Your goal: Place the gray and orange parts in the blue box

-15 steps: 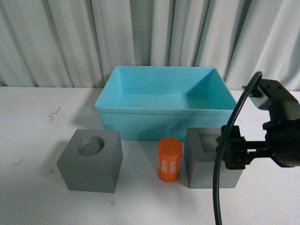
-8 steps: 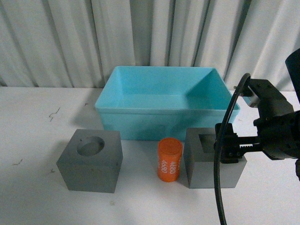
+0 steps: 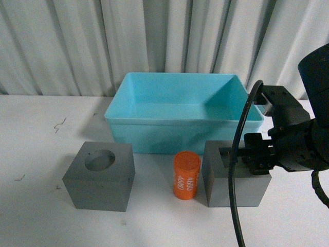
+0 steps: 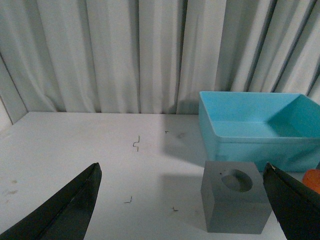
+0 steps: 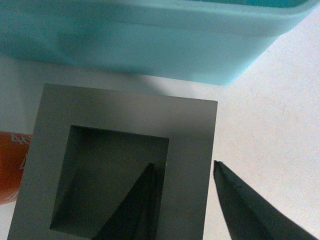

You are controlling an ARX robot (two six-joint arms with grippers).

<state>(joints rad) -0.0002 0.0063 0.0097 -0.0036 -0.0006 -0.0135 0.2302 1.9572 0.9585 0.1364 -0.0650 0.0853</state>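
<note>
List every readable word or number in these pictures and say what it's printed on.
"4680": white print, twice, running sideways on the orange cylinder, front view.
White marks on the same cylinder in the right wrist view: cut off by the frame, unreadable.
The gray cube with round hole, gray cube with square hole and blue box: no text visible.

The right claw (image 3: 248, 154) is straddling the right wall of the square-hole cube (image 3: 226, 188), with one finger (image 5: 132, 210) reaching down inside the hole and the other (image 5: 245, 210) hanging outside the cube. The cylinder (image 3: 185, 175) is standing upright just beside that cube, to the claw's left. The round-hole cube (image 3: 98, 177) is sitting further left, well apart from the claw. The bin (image 3: 175, 135) is lying just beyond the claw, behind all three parts. Everything is resting on the table (image 3: 41, 154).
</note>
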